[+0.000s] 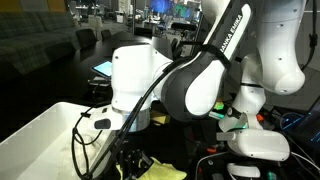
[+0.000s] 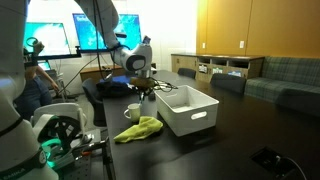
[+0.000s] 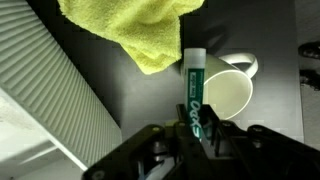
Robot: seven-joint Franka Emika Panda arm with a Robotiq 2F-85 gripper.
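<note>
In the wrist view my gripper is shut on a green marker with a white cap, held upright and pointing away from me. Just beyond the marker's tip a white mug lies below, its open mouth showing, and a yellow cloth lies past it. In an exterior view the gripper hovers above the mug and the yellow cloth on the dark table. In an exterior view the arm fills the middle with the gripper below it; a corner of the cloth shows at the bottom.
A white rectangular bin stands next to the mug on the dark table; its ribbed wall shows in the wrist view and its rim in an exterior view. A robot base with cables, monitors, and chairs are around.
</note>
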